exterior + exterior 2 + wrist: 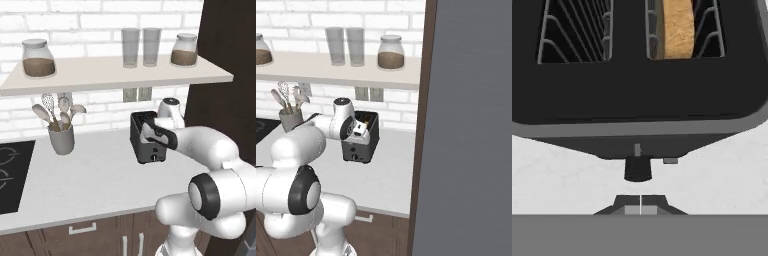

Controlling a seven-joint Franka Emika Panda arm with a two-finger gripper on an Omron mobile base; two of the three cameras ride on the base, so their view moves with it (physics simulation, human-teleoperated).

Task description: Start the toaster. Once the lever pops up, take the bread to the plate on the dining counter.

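Hand view looks straight down over the toaster (637, 100), where the gripper (640, 206) hangs with its jaws pressed together on nothing, poised just above the black lever knob (637, 169) on the narrow face. By the look of it the first step is in hand: starting the toaster, with the lever already pushed down. The next move calls for lifting away from that small knob and waiting for the lever to pop up. The bread (677, 29), a tan slice seen edge-on, sits inside one slot; the other slot stands empty. The dark boxy toaster rests on the white worktop (100, 180), below the wall shelf (115, 75).
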